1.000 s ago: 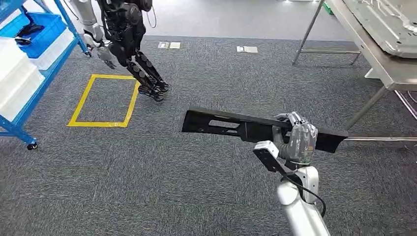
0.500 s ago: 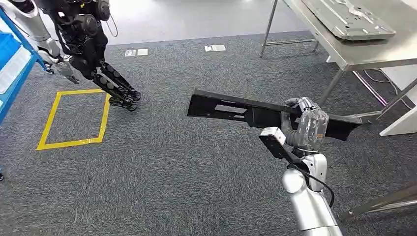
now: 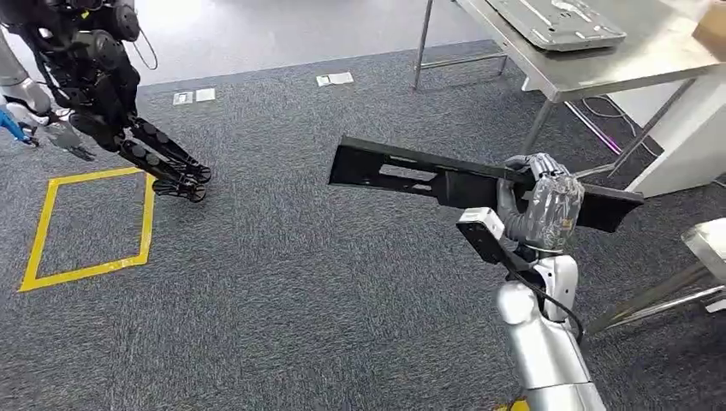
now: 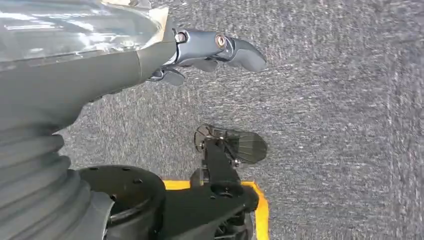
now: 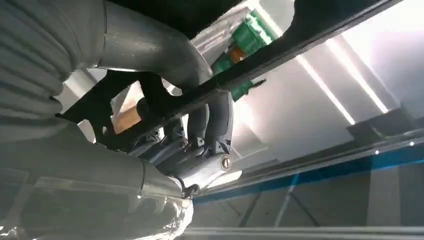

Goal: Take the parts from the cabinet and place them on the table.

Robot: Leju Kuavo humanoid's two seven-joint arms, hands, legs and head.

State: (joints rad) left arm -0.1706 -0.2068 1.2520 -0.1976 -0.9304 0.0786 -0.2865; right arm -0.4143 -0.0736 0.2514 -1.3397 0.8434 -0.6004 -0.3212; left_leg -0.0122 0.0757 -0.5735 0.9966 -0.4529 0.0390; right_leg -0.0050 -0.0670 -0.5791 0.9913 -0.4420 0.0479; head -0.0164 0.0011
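My right hand (image 3: 541, 207) grips a long black plastic part (image 3: 411, 175) near its right end and holds it level above the grey carpet. In the right wrist view the fingers (image 5: 200, 135) wrap around the dark part (image 5: 280, 47) from below. A steel table (image 3: 616, 64) stands at the upper right, with a grey metal panel (image 3: 556, 21) lying on it. My left hand (image 4: 200, 50) hangs over the carpet with its fingers open and nothing in them.
Another black humanoid robot (image 3: 94, 77) stands at the upper left beside a yellow taped square (image 3: 86, 223) on the floor. The table's legs (image 3: 548, 111) reach down to the carpet at the right. A white block (image 3: 685, 128) stands by the table.
The whole view has swung right: the blue cabinet has left the picture and the steel table has come further in. My right hand still holds the black part, now slightly higher.
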